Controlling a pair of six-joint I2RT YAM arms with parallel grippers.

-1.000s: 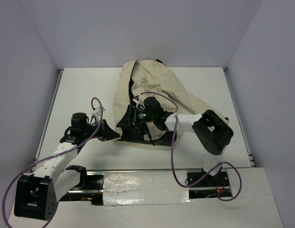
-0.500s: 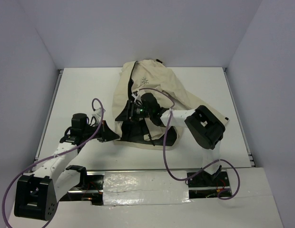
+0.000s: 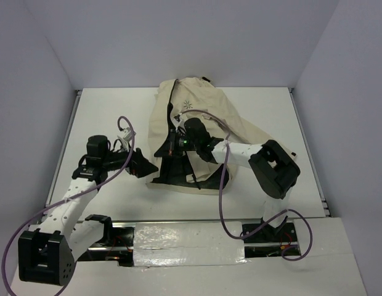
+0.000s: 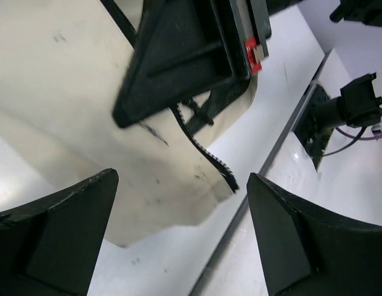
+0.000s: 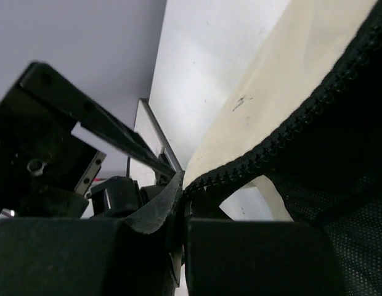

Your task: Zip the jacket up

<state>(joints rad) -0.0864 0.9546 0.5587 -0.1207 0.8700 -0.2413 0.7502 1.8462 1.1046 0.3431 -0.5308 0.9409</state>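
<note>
The cream jacket (image 3: 206, 117) lies crumpled at the table's middle back, its dark lining and zipper (image 3: 178, 163) turned up along the near left side. My right gripper (image 3: 167, 152) reaches left over it and is shut on the zipper edge (image 5: 283, 142); the toothed tape runs right into the closed fingers (image 5: 148, 209). Just left of the jacket's near hem (image 4: 86, 123), my left gripper (image 3: 149, 166) hangs open and empty. In the left wrist view its two fingertips (image 4: 61, 228) stand wide apart, with a loose zipper end (image 4: 212, 160) and the right gripper (image 4: 185, 55) ahead.
A metal rail (image 3: 178, 237) carries both arm bases along the table's near edge. Purple cables (image 3: 223, 203) loop beside each arm. White walls close in the table on three sides. A black mount (image 4: 339, 111) stands past the table edge in the left wrist view.
My right gripper closed on the zipper edge and shifted slightly. My left gripper went from shut to wide open, and the left arm drew up and left a little.
</note>
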